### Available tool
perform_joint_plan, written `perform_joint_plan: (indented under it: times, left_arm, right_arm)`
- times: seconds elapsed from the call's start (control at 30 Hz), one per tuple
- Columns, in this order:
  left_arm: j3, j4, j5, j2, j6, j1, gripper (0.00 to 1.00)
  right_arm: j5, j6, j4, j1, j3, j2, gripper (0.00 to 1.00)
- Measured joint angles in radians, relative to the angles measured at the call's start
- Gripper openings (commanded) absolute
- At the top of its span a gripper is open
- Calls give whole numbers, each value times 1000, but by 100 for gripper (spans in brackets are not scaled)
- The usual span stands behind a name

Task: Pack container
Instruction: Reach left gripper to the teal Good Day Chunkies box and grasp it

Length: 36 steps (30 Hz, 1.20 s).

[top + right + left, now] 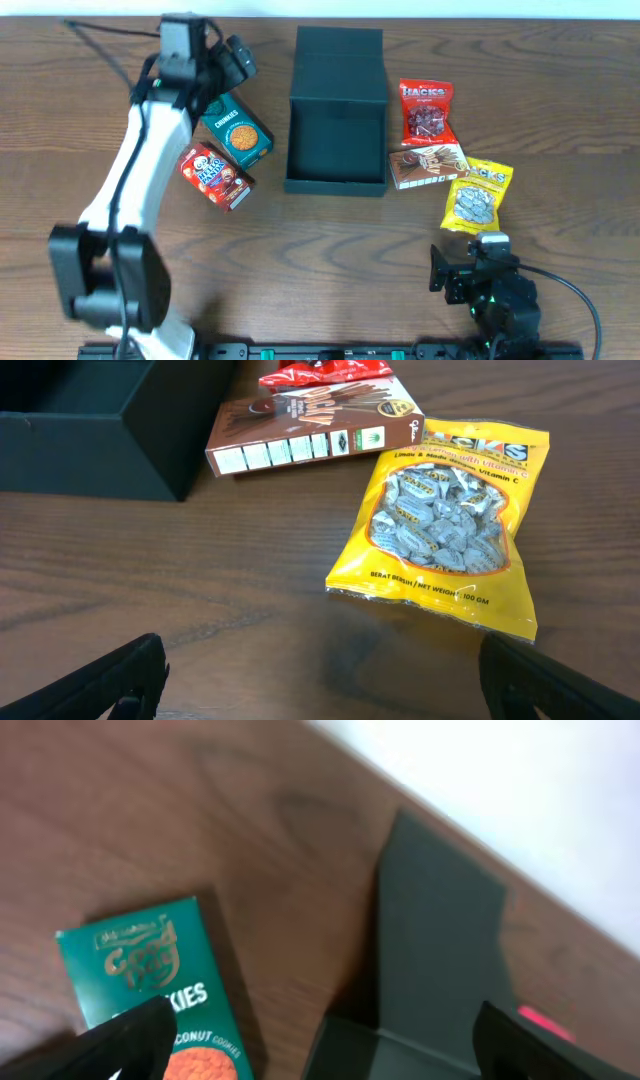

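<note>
Five snack packs lie around one container (pixel 335 183) on the wooden surface (pixel 330 250). The container, a dark teal-green square box, sits near the middle of the surface, open, with its flap lid (pixel 340 50) folded back behind it and nothing showing inside.

Two packs lie to its left. One is a teal Chunkies carton (pixel 237 128). Nearer the front, just beside that carton, is a red snack box (pixel 216 176).

Three packs lie to its right. A red Hacks bag (pixel 426 112) is farthest back. A brown chocolate-stick box (pixel 428 166) sits close against the container's front right corner. A yellow Hacks bag (pixel 478 195) of wrapped sweets is nearest the front.

Two arms are at work, one hand each. The left hand (pixel 228 65) hovers at the back of the surface above the Chunkies carton, fingers (pixel 130 1040) spread wide and holding nothing. The right hand (pixel 468 262) sits low at the front right, near the yellow bag, fingers (pixel 120 675) likewise wide apart and empty.
</note>
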Motion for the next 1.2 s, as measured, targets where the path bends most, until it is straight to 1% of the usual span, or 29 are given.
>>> perform_joint_plan:
  times: [0.13, 0.33, 0.67, 0.87, 1.2]
  left_arm:
    - [77, -100, -53, 99, -79, -14, 96]
    - [84, -230, -100, 172, -247, -18, 96]
    - [85, -304, -104, 253, -359, -18, 96]
    - [85, -309, -104, 297, -392, -18, 96]
    - [85, -286, -103, 330, -360, -17, 96]
  right_arm:
    - [0, 0, 0, 0, 0, 0, 99]
    - [0, 0, 0, 0, 0, 0, 99]
    - [0, 0, 0, 0, 0, 0, 99]
    - [0, 0, 0, 0, 0, 0, 99]
    - [0, 0, 0, 0, 0, 0, 99]
